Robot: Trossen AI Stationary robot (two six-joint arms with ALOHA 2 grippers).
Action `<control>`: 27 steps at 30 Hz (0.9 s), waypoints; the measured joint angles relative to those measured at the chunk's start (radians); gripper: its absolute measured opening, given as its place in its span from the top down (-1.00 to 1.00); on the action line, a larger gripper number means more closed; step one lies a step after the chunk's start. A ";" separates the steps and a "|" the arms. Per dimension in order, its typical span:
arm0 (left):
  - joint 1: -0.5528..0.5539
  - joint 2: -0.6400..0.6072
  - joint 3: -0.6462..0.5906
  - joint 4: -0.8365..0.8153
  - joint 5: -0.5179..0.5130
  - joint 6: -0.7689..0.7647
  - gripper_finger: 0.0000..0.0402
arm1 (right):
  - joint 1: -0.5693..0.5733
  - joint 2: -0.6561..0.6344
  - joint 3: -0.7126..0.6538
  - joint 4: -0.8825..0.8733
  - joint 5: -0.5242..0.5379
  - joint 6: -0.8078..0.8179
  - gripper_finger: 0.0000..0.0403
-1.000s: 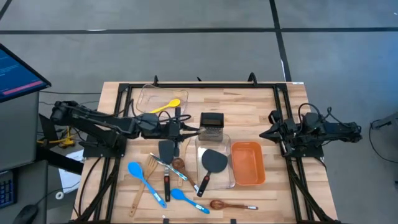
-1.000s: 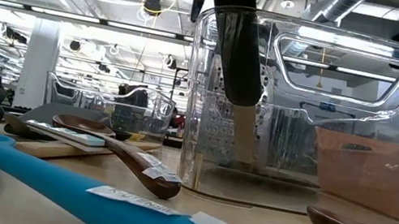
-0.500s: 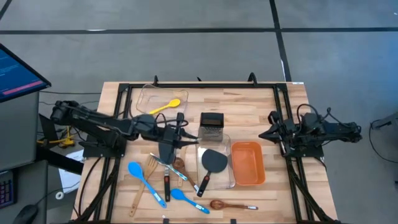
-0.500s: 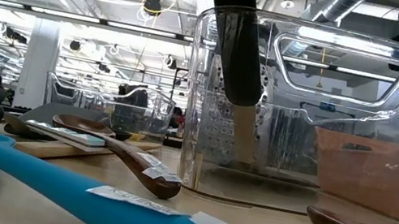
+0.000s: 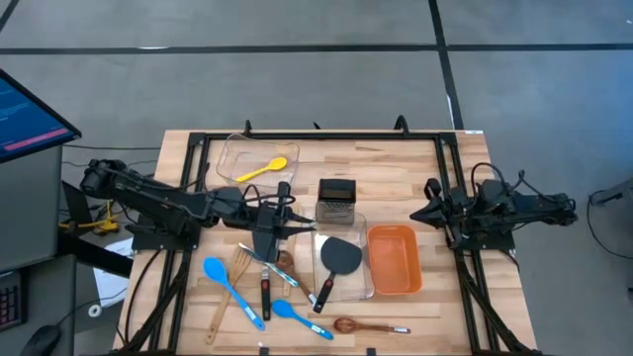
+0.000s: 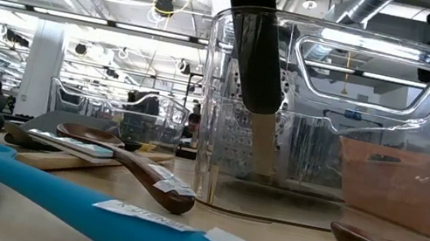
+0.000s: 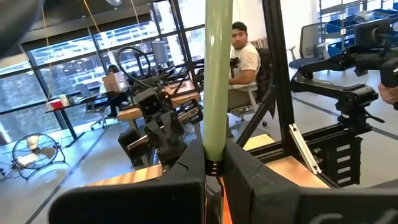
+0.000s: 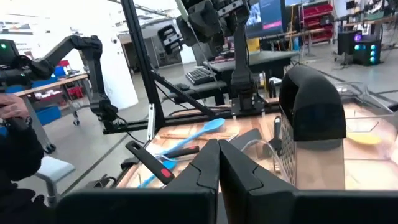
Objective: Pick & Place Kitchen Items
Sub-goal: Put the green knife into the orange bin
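Note:
My left gripper is over the table's middle left, shut on a slim utensil with a pale green handle. The thin handle points up from the gripper. A dark grey turner head lies just nearside of the gripper; whether it is the same utensil I cannot tell. Blue spoons, a wooden spatula and a wooden spoon lie on the near table. A steel grater stands mid-table. My right gripper waits shut and empty at the right. My left gripper pinches the pale green handle between its two fingers, which lie across it. The handle stands up past the fingers in the wrist view. The part below the fingers is hidden by the gripper.
A clear box at the far left holds a yellow spoon. A clear container holds a black turner, its handle leaning over the rim. An orange bin stands to its right. People sit in the room beyond.
My left gripper has gone a little toward the table's near edge with the utensil still in its hold.

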 joint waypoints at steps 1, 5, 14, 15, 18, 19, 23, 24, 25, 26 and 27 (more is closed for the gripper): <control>0.000 0.000 0.000 0.002 0.000 0.000 0.96 | 0.000 0.008 0.000 0.015 0.000 0.000 1.00; 0.000 0.000 0.000 0.020 0.000 0.000 0.96 | 0.000 0.081 0.000 0.144 0.004 -0.042 1.00; 0.019 0.079 0.000 0.111 -0.026 0.000 0.96 | -0.001 0.368 0.000 0.479 0.127 -0.119 1.00; 0.021 0.089 -0.001 0.129 -0.030 0.000 0.96 | 0.000 0.407 0.000 0.523 0.128 -0.138 1.00; 0.022 0.094 0.000 0.176 -0.044 0.005 0.96 | 0.001 0.513 0.000 0.645 0.128 -0.155 1.00; 0.022 0.092 0.000 0.183 -0.043 0.006 0.96 | 0.001 0.541 0.000 0.676 0.128 -0.155 1.00; 0.022 0.085 0.000 0.176 -0.036 0.007 0.96 | 0.001 0.656 0.000 0.797 0.124 -0.155 1.00; 0.022 0.084 0.000 0.176 -0.036 0.007 0.96 | 0.001 0.686 0.000 0.822 0.124 -0.155 1.00; 0.022 0.084 0.000 0.176 -0.036 0.007 0.96 | 0.001 0.717 0.000 0.858 0.124 -0.155 1.00; 0.022 0.084 0.000 0.176 -0.036 0.007 0.96 | 0.001 0.748 0.001 0.899 0.124 -0.155 1.00; 0.022 0.084 0.000 0.176 -0.036 0.007 0.96 | 0.001 0.779 0.006 0.932 0.123 -0.157 1.00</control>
